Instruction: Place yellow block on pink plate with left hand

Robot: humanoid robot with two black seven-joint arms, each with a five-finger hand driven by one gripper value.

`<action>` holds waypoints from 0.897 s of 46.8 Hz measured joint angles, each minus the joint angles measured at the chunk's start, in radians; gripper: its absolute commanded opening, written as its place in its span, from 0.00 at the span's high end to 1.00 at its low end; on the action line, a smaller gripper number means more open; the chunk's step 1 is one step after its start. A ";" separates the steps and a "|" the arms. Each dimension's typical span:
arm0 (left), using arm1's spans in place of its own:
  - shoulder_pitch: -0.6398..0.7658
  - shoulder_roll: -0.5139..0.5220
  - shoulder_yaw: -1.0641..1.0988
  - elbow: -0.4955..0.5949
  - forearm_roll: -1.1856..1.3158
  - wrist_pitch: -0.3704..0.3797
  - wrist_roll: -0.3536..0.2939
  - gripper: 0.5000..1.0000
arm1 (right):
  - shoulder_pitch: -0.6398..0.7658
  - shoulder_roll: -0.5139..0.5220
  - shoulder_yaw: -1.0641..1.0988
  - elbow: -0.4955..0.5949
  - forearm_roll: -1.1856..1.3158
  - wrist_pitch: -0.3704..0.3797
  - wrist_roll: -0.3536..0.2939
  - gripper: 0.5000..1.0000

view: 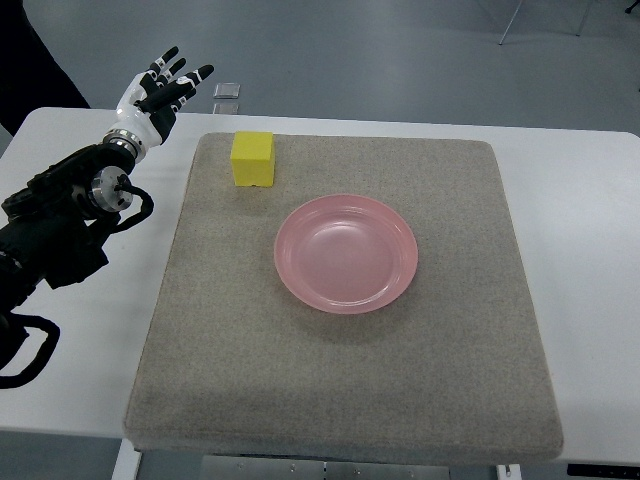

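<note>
A yellow block [253,159] sits on the grey mat [340,380] near its far left corner. A pink plate [346,252] lies empty at the middle of the mat, to the right of and nearer than the block. My left hand [163,89] is raised over the table's far left edge, left of and beyond the block, with fingers spread and holding nothing. The right arm is out of view.
The mat lies on a white table [590,250]. A small clear object [228,91] lies on the floor just beyond the table's far edge, right of my left hand. A dark shape [35,60] stands at the far left corner.
</note>
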 measured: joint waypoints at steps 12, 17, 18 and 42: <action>0.000 0.000 -0.004 0.000 -0.001 0.003 -0.025 0.02 | 0.000 0.000 0.000 0.000 0.000 0.000 0.000 0.15; 0.000 0.000 -0.004 0.000 -0.001 -0.001 -0.026 0.02 | 0.000 0.000 0.000 0.000 0.000 0.000 0.000 0.15; 0.000 0.000 -0.004 0.000 -0.001 -0.001 -0.026 0.02 | 0.000 0.000 0.000 0.000 0.000 0.000 0.000 0.15; 0.000 0.000 -0.001 -0.001 0.000 -0.002 -0.026 0.02 | 0.000 0.000 0.000 0.000 0.000 0.000 0.000 0.15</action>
